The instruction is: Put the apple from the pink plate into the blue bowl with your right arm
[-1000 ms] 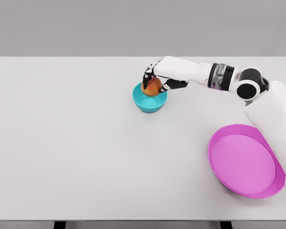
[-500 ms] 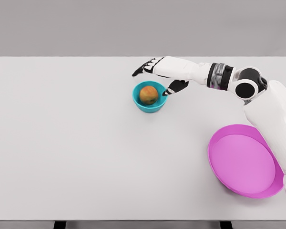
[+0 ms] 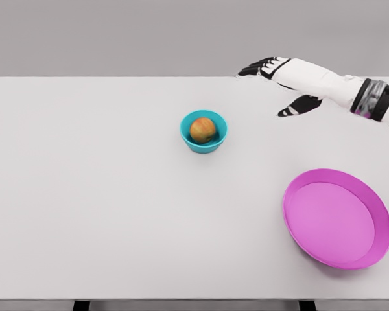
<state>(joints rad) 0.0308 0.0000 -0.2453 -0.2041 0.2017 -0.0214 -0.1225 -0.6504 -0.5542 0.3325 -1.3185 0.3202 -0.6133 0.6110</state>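
Observation:
An orange-red apple (image 3: 203, 129) lies inside the small blue bowl (image 3: 187, 135) near the middle of the white table. The pink plate (image 3: 337, 218) sits at the lower right with nothing on it. My right hand (image 3: 272, 87) hovers over the far right part of the table, well to the right of the bowl, open with fingers spread and thumb hanging down, holding nothing. The left arm does not show.
The white table (image 3: 104, 194) stretches across the whole view, with its front edge at the bottom and a grey wall behind it. The right forearm (image 3: 350, 91) runs off the right edge.
The right hand let go of the apple, which dropped into the blue bowl. The hand then opened and drew back to the right and up, away from the bowl.

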